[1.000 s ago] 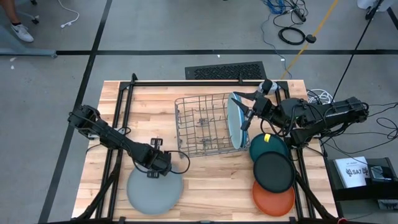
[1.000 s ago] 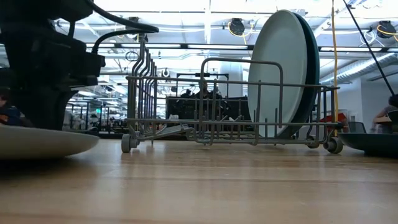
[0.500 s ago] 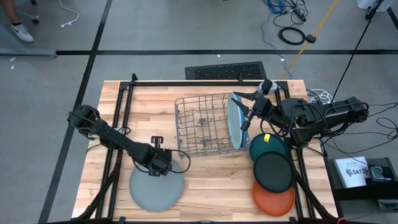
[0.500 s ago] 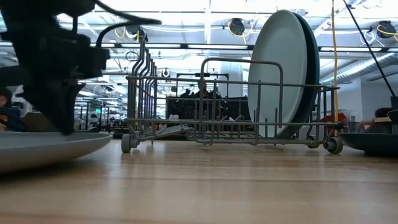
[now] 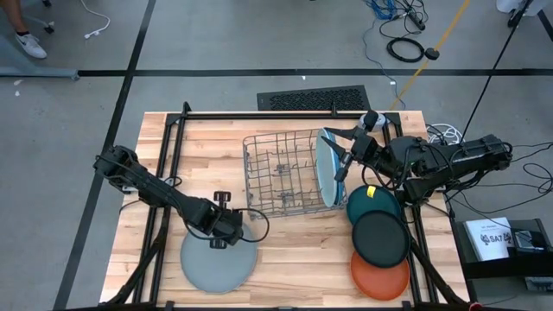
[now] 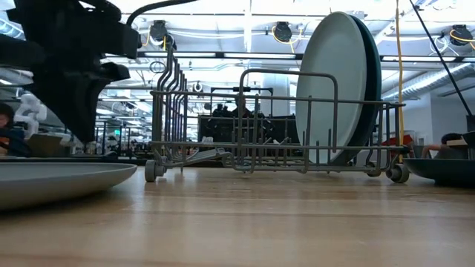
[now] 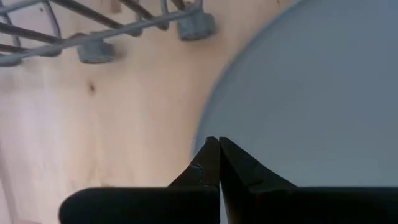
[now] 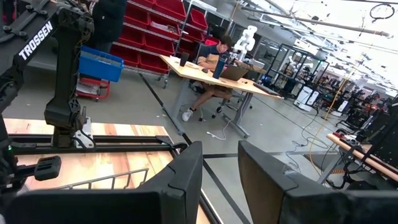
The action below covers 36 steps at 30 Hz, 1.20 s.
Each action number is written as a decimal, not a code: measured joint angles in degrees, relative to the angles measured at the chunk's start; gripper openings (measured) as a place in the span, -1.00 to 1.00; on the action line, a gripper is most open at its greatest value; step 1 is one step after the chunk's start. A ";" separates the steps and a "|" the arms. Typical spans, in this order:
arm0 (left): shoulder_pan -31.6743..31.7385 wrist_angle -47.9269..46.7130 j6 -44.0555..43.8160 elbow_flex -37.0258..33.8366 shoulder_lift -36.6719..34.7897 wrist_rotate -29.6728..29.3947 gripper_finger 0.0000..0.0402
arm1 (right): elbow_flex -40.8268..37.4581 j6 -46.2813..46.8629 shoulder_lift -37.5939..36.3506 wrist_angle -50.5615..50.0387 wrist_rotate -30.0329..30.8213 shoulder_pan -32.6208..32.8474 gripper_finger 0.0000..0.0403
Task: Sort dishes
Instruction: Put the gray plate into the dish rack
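Grey floor [image 5: 216, 43] surrounding wooden table [image 5: 285, 259]; black cables [image 5: 406, 47] lying at 1 o'clock; ceiling lights [image 6: 282, 31] glowing overhead.

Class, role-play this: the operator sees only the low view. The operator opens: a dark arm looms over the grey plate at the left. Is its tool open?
Observer: No. The left tool is shut, its tips at the grey plate's rim.
Operator: How many plates lie flat past the rack's right end?
Observer: Three in a row: dark teal plate, black plate, orange plate.
Operator: And the right tool?
Observer: The right tool is open and holds nothing.
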 joint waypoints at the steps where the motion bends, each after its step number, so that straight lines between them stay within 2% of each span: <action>1: 0.01 -0.34 -0.28 -0.08 -0.02 0.34 -0.97 | 0.00 0.00 0.00 0.00 -0.02 0.00 -0.51; 3: 0.25 -2.60 -1.82 -0.15 -0.02 0.98 -0.86 | 0.00 0.00 0.00 -0.02 -0.02 0.00 -0.51; 6: 0.85 -7.32 -6.45 -0.15 -0.02 2.95 -0.59 | 0.00 0.00 0.00 -0.02 -0.02 0.00 -0.51; 10: 1.57 -13.18 -12.83 -0.49 -0.02 11.56 -0.17 | 0.00 0.00 0.00 -0.11 -0.02 0.00 -0.51; 13: 1.45 -12.86 -13.49 -2.18 -0.23 15.07 0.00 | 0.00 0.00 0.00 -0.13 -0.02 0.00 -0.51; 19: 1.86 -5.40 -15.86 -10.57 -4.97 16.91 0.05 | 0.00 0.15 0.00 -0.20 -0.04 0.00 -0.51; 26: 2.15 3.18 -21.03 -18.05 -19.01 15.22 0.05 | 0.00 0.17 0.00 -0.22 -0.04 0.00 -0.51; 34: 3.02 4.23 -25.83 -23.65 -31.84 14.19 0.06 | 0.00 0.20 0.00 -0.15 -0.03 0.00 -0.51; 36: 4.25 5.90 -27.50 -26.18 -34.69 15.56 0.06 | 0.00 0.41 0.00 -0.15 -0.02 0.00 -0.51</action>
